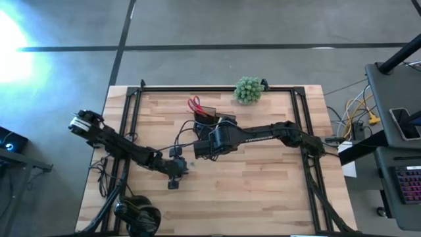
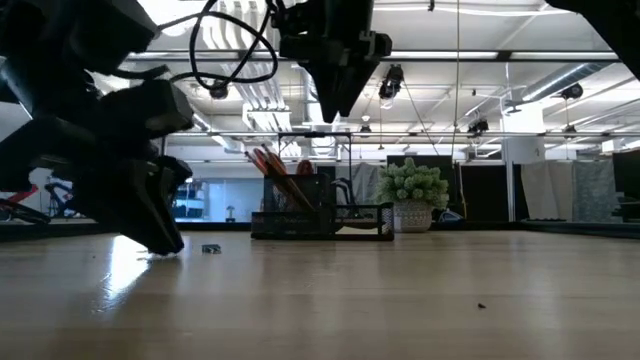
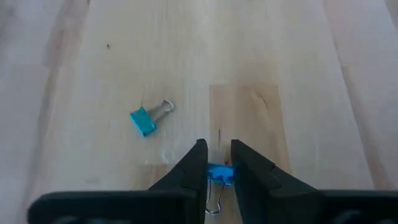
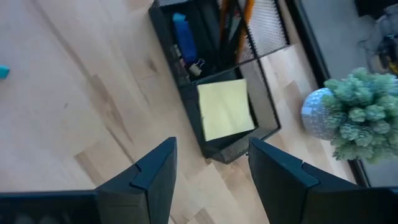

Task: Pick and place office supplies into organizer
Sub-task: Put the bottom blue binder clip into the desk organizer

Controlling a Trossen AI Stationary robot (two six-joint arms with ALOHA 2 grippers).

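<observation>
The binder clip [image 3: 217, 173], a small blue one, is lying on the wooden table [image 1: 263, 184] and your left gripper [image 3: 218, 163] is pinching it between its two fingers, low on the surface in front of the organizer. A second blue clip [image 3: 144, 120] is sitting loose nearby. The organizer [image 4: 217, 81] is standing toward the back of the table, already holding a yellow sticky-note pad [image 4: 226, 109], pens [image 2: 280, 175] and red scissors [image 1: 195, 104]. Your right gripper [image 4: 208, 168] is hovering above the organizer with its fingers partly open, holding nothing. A green plant [image 1: 248, 89] is sitting just beside the organizer.
</observation>
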